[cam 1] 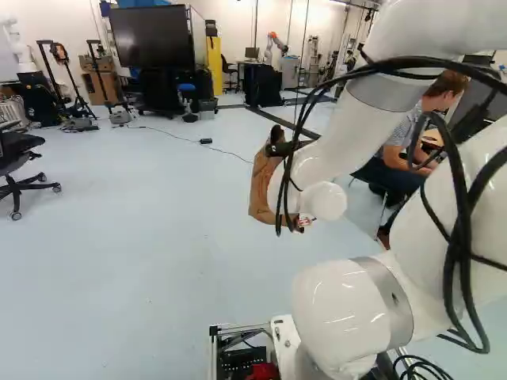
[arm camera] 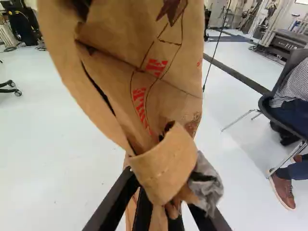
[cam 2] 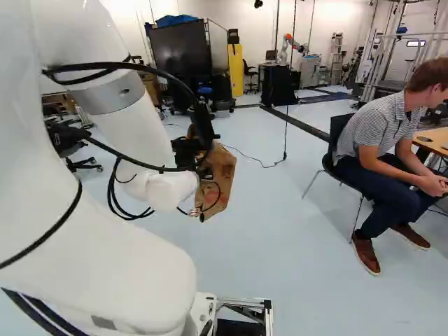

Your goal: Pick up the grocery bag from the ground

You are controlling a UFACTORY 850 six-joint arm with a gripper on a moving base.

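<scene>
My gripper (cam 1: 283,148) is raised above the floor in the left base view, partly hidden by the arm's wrist and cables. The brown paper grocery bag (cam 1: 260,190) hangs there beside it, clear of the floor; the right base view shows the bag (cam 2: 222,175) just beyond the wrist. Seen from the wrist, the gripper (arm camera: 161,204) is shut on a bunched, folded part of the bag (arm camera: 159,91). Crumpled paper bulges around the fingers and covers their tips. The rest of the bag spreads out ahead of them, creased, with red print.
An occupied black chair (cam 2: 339,133) stands to the right, beside a wooden table (cam 2: 435,140). An office chair (cam 1: 17,170) is at the left of the left base view. Farther back are a large screen (cam 1: 152,37), a yellow cabinet (cam 1: 215,65) and another robot (cam 1: 276,43).
</scene>
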